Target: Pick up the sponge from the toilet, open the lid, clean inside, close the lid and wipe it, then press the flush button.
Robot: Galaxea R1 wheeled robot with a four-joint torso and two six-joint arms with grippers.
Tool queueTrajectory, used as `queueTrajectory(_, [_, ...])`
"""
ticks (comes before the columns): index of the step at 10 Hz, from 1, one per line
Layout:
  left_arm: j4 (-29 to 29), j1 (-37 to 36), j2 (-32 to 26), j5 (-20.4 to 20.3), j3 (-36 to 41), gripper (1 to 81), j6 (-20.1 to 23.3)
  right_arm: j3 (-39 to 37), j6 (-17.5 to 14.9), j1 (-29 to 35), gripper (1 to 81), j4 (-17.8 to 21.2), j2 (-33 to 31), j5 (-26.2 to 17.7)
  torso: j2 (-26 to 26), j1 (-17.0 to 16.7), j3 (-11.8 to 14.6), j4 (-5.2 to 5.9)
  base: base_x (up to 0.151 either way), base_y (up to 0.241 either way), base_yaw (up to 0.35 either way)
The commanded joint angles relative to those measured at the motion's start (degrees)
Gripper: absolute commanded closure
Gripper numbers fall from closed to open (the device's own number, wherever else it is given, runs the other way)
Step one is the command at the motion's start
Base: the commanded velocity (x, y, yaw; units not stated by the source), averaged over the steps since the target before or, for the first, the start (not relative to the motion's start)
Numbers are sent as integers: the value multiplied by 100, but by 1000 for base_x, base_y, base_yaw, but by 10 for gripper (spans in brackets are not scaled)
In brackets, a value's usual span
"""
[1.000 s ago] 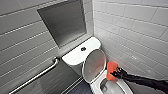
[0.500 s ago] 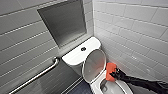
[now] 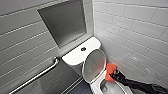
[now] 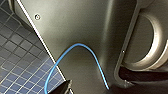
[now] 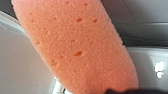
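Your right pincer [image 3: 114, 75] is clamped on the sponge [image 3: 109, 71], lower right of frame, at the toilet [image 3: 75, 58] bowl rim. The lid [image 3: 93, 65] is up. Left: clean inside, close, wipe, flush button [image 3: 83, 49].

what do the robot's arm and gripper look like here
The right arm is glossy black, ending in a black right gripper. By the left wrist, a dark grey plate carries a small screw, and a thin blue cable loops across it.

Orange sponge [image 3: 110, 72] over white toilet [image 3: 75, 57] bowl, lid [image 3: 93, 65] raised upright
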Motion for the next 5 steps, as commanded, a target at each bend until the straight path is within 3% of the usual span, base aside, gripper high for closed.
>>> queueTrajectory(1, [-82,62,-22,463,-38,10,4,383,139,210,811,75,-548,-405,0,0,0,0,0,0,0])
queueTrajectory(5, [-39,62,31,437,-38,10,22,2248,175,-168,811,92,-1911,-37,0,0,0,0,0,0,0])
